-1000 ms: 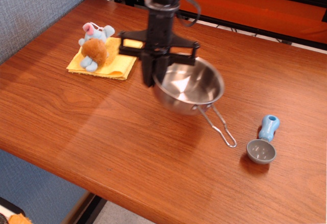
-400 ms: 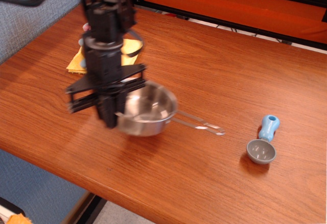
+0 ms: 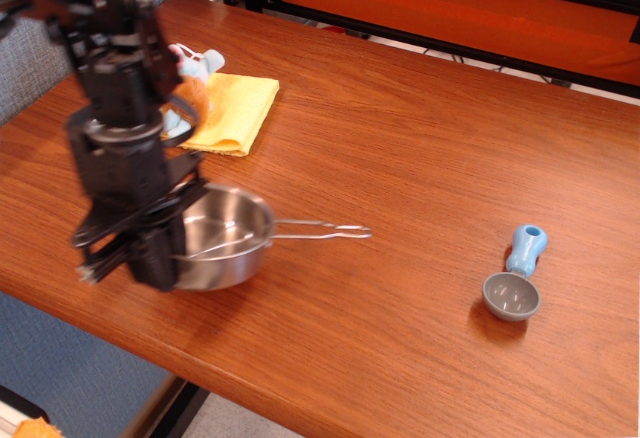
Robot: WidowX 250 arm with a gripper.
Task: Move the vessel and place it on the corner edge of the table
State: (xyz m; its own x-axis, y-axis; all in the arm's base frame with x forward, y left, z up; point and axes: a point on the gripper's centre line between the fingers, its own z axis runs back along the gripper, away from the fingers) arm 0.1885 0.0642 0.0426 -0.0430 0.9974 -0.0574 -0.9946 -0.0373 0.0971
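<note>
A black robot gripper (image 3: 160, 248) clamps the left rim of the vessel (image 3: 222, 238), a shallow stainless-steel pan, near the front-left edge of the table (image 3: 400, 138). The fingers straddle the pan's wall, one inside the bowl and one outside, closed on the metal. The arm is blurred, so finer detail of the fingers cannot be made out. Whether the pan's base rests on the wood or hangs just above it is unclear; a dark shadow lies directly beneath it. The vessel's long wire-loop handle (image 3: 320, 230) points toward the right side of the table, roughly parallel to the front edge.

Behind the arm, toward the back-left corner, a yellow cloth (image 3: 235, 110) lies flat with a small plush toy (image 3: 192, 62) on it, partly hidden by the arm. Well apart, near the right edge, a small grey scoop (image 3: 513, 286) with a blue handle sits with its bowl facing up.
</note>
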